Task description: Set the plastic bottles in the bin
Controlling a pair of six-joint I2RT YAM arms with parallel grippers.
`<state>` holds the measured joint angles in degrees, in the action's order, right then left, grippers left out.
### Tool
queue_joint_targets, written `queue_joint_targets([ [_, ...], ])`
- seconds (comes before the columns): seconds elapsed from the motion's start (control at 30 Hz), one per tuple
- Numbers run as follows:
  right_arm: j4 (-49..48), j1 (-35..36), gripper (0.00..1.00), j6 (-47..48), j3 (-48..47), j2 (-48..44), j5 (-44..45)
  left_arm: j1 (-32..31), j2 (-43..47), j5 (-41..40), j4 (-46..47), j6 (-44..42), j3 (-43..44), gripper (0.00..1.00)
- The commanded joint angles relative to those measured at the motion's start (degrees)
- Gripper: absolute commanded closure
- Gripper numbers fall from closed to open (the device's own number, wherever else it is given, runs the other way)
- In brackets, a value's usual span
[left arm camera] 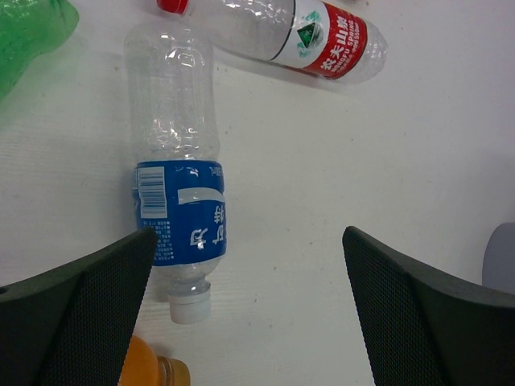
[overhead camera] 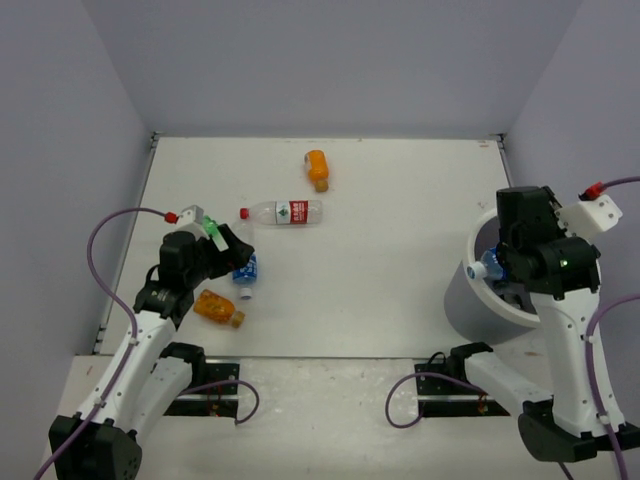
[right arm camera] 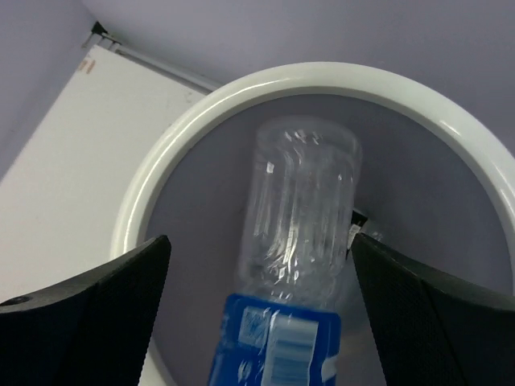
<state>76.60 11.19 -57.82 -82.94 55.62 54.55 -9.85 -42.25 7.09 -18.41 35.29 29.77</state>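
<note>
My left gripper (overhead camera: pixel 238 254) hangs open over the table (left arm camera: pixel 249 241). A clear blue-labelled bottle (left arm camera: pixel 180 193) lies by its left finger, white cap toward me; it also shows in the top view (overhead camera: pixel 245 270). The red-labelled bottle (left arm camera: pixel 298 32) lies beyond it (overhead camera: pixel 283 212). One orange bottle (overhead camera: pixel 218 307) lies near the left arm, another (overhead camera: pixel 317 169) at the back. My right gripper (right arm camera: pixel 259 241) is open over the white bin (right arm camera: pixel 322 74). A blue-labelled bottle (right arm camera: pixel 294 265) sits loose between the spread fingers, base pointing into the bin, touching neither finger.
A green bottle (left arm camera: pixel 28 28) lies at the left gripper's far left (overhead camera: pixel 212 230). The bin (overhead camera: pixel 478 290) stands at the table's right edge under the right arm. Grey walls close the table on three sides.
</note>
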Motion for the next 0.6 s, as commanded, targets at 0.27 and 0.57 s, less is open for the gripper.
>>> queue_joint_targets([
  [0.27,-1.0,-0.5,0.01,11.7,1.2,-0.2,-4.6,-0.3,-0.4,1.0,2.1,-1.0,-0.5,0.00],
  [0.57,-15.0,0.0,0.01,28.9,-3.4,-0.7,-22.8,-0.3,-1.6,-1.2,1.7,-1.2,0.0,0.00],
])
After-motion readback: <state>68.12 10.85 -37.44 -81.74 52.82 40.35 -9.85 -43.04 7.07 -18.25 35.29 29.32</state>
